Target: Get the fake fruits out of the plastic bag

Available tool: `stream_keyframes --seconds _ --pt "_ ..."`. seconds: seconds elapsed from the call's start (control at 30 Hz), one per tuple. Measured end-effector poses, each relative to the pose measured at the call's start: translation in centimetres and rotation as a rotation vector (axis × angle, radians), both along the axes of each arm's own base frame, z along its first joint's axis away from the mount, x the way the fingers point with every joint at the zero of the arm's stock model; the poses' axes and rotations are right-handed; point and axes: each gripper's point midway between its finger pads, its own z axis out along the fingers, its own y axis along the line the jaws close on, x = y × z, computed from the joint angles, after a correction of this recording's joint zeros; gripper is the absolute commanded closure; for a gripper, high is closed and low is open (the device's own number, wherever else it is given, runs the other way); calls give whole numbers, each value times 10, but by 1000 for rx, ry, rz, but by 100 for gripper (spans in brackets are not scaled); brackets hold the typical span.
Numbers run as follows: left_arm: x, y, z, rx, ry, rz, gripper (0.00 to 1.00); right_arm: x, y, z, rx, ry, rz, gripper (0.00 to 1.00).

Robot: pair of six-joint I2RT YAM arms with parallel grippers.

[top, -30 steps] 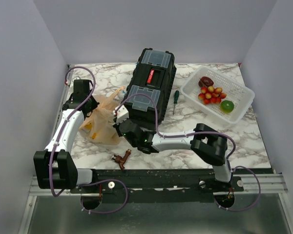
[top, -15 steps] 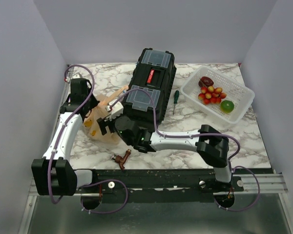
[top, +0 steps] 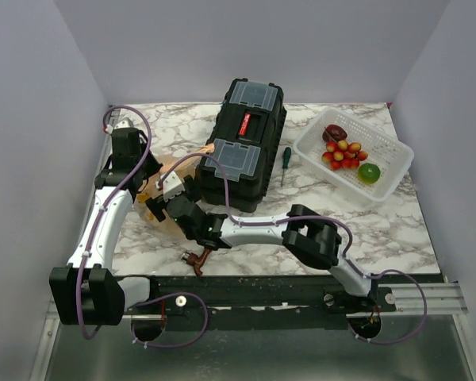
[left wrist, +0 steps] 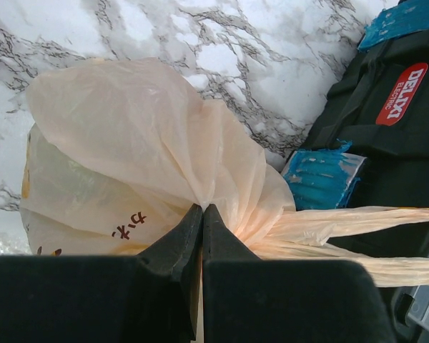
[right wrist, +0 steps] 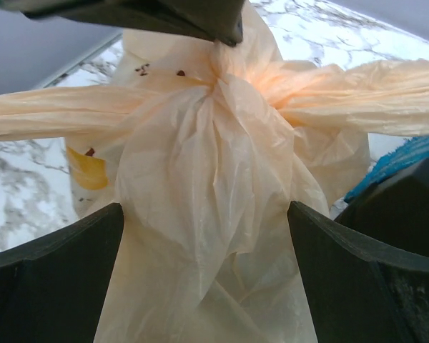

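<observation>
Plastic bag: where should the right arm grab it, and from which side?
Probably the loose fold of the plastic bag just below the gathered neck that the left gripper pinches shut. Come from the near side, facing that gripper: the right gripper hangs there with open jaws either side of the fold.

Left arm (top: 103, 222), right arm (top: 250, 232): white links, black joint housings (top: 87, 287), looped purple cables (top: 148, 123). End effector fingers (left wrist: 173, 246) matte black, wedge-shaped.
</observation>
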Motion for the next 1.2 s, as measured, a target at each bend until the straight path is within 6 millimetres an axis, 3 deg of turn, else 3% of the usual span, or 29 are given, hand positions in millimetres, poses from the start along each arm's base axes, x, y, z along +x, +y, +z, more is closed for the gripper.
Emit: stream_keyframes --seconds 0.07,0.13,0.33,0.4,0.47,0.7,1.0,1.03,1.1,1.2 --pt "0 -1 0 -5 0 -1 100 4 -3 -6 -9 -11 -32 1" --pt "0 -1 0 -7 0 -1 100 9 -3 -5 -1 -27 -62 10" --pt "1 -1 -1 -12 4 4 100 18 -7 11 43 -85 -125 66" --pt "1 -1 -2 -17 6 10 100 20 -8 17 67 -100 -140 89" --pt "1 0 -2 -17 9 21 100 21 -11 17 77 -110 -150 99" --pt "-6 5 -10 -14 50 60 100 15 -35 -8 51 -95 -166 99" --pt "-9 8 -9 3 44 76 100 -9 -69 -15 128 -4 -106 99" --pt "-9 9 -8 9 42 77 100 -12 -68 -16 130 8 -86 94" --pt "-9 10 -7 14 39 77 100 -19 -66 -18 126 35 -40 74" --pt "-9 11 -3 21 23 76 100 -28 -62 -17 119 70 15 53"
